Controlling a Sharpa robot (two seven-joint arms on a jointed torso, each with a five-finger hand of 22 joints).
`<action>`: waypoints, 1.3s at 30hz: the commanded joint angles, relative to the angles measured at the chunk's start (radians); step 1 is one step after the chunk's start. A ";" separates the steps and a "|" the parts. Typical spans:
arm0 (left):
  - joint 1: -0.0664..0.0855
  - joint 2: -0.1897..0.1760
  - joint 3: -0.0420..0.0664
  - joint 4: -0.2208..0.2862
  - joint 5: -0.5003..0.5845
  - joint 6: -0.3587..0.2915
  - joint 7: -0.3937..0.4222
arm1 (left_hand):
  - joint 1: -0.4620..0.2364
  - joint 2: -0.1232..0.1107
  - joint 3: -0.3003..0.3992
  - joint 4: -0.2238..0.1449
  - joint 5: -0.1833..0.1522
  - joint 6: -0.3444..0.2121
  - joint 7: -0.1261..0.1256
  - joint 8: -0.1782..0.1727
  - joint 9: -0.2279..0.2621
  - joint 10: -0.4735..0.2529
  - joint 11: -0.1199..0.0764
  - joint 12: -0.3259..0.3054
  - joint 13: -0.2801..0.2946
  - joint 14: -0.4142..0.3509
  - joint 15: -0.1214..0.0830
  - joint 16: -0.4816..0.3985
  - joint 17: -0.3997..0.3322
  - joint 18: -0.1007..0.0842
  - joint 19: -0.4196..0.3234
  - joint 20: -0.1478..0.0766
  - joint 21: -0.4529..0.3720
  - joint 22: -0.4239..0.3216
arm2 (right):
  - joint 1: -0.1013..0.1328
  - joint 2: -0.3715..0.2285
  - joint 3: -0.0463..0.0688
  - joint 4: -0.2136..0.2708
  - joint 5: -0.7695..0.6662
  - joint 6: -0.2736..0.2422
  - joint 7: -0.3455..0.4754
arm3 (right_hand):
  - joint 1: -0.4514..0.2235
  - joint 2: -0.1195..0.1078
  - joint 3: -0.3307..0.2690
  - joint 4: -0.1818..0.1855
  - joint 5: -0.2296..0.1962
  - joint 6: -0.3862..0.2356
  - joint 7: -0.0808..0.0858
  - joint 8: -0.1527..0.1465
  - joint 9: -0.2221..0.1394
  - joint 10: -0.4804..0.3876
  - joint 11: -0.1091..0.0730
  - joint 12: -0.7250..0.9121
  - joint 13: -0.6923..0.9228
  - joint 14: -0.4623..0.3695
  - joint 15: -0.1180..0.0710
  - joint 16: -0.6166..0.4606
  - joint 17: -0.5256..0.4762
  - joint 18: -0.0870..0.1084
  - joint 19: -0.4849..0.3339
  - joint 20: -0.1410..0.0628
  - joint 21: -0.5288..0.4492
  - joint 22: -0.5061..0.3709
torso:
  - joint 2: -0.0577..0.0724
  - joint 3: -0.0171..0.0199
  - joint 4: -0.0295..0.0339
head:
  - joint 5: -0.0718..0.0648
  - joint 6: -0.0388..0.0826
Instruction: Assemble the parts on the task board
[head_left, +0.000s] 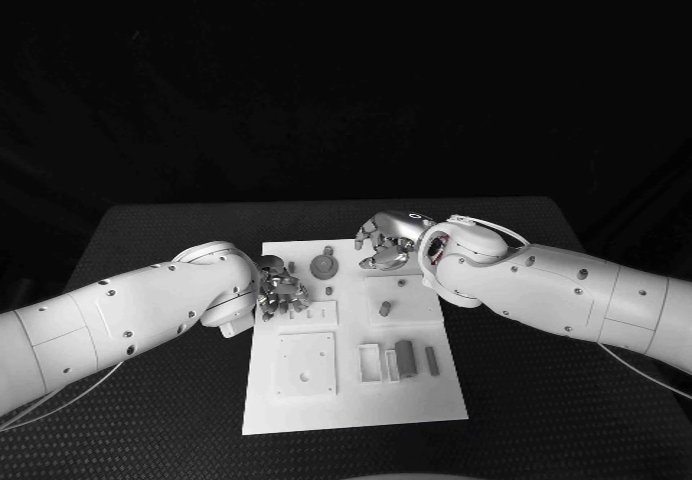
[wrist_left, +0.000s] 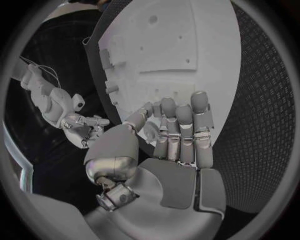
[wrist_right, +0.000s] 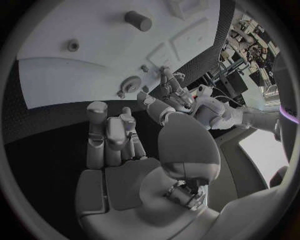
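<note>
Task board (head_left: 353, 395) lies mid-bench (head_left: 173, 225), long axis running away from the robot, grey parts (head_left: 405, 354) on it. Left hand (head_left: 280, 294) at its left edge, right hand (head_left: 387, 240) over its far end; the left holds a small part, the right nothing, fingers loosely apart.

A robotics lab or test workspace. A black tabletop (head_left: 173, 400) with a woven, textured surface sits against a dark, unlit backdrop. A white task board (head_left: 353, 400) with cut-out recesses lies at its centre. Beyond the tabletop's edge, the right wrist view shows cluttered equipment racks (wrist_right: 250, 37) and cabling.
</note>
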 joint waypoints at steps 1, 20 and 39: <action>-0.006 0.003 -0.003 0.001 0.013 0.003 -0.001 | 0.048 0.056 0.004 -0.002 0.006 0.009 0.001 0.006 0.004 0.002 -0.005 0.006 0.001 0.005 -0.014 0.006 0.001 0.028 -0.001 -0.009 0.004 0.025 | -0.001 0.000 0.000 0.000 -0.005 0.013 0.004 | -0.009 0.002 0.000 0.007 0.003 -0.002 0.007 -0.005 -0.001 -0.005 0.004 0.003 -0.002 -0.003 0.007 -0.003 0.000 0.084 0.000 -0.005 -0.003 0.018 | 0.000 -0.0002 0.0000 | 0.000 0.000; -0.003 0.002 0.004 0.006 0.030 0.045 -0.007 | 0.042 0.037 0.054 0.003 0.037 0.030 -0.006 0.013 -0.001 0.015 -0.012 0.020 0.004 0.015 -0.019 0.022 0.005 0.028 0.002 -0.015 0.034 0.024 | -0.001 0.001 -0.001 0.000 -0.005 0.014 0.004 | -0.009 0.002 0.000 0.007 0.003 -0.002 0.007 -0.005 -0.001 -0.005 0.004 0.003 -0.002 -0.003 0.007 -0.003 0.000 0.084 0.000 -0.005 -0.004 0.018 | 0.000 0.0001 0.0001 | 0.001 -0.001; 0.007 0.005 0.005 0.006 0.030 0.115 -0.033 | 0.041 0.036 0.059 0.001 0.046 0.034 -0.008 0.015 -0.001 0.018 -0.014 0.025 0.006 0.017 -0.020 0.028 0.006 0.029 0.003 -0.016 0.043 0.024 | -0.001 0.003 -0.001 0.000 -0.005 0.015 0.004 | -0.009 0.001 0.000 0.007 0.003 -0.002 0.007 -0.005 -0.001 -0.005 0.004 0.003 -0.002 -0.002 0.007 -0.003 0.000 0.084 0.000 -0.005 -0.004 0.018 | 0.001 -0.0002 0.0000 | 0.003 -0.002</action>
